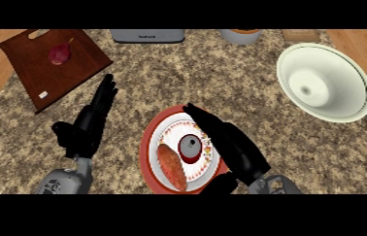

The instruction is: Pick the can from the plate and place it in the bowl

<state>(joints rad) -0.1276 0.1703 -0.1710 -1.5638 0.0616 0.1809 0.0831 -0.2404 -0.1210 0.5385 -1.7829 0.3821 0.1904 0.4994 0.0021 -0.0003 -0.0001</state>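
Observation:
A dark red can [191,149] with a grey lid stands upright near the middle of the red-rimmed plate [151,142]. An orange-brown sweet potato [172,167] lies on the plate just left of the can. My right hand [228,142] hovers over the plate's right side, fingers straight and open, close beside the can. The thumb shows at the plate's lower edge. A large white bowl [324,82] sits at the right of the counter. My left hand [90,121] rests open at the left, fingers pointing up.
A brown cutting board [43,70] with a red vegetable [59,53] lies at the far left. A grey appliance [147,35] and a pale container [241,35] stand along the back edge. Speckled counter lies between plate and bowl.

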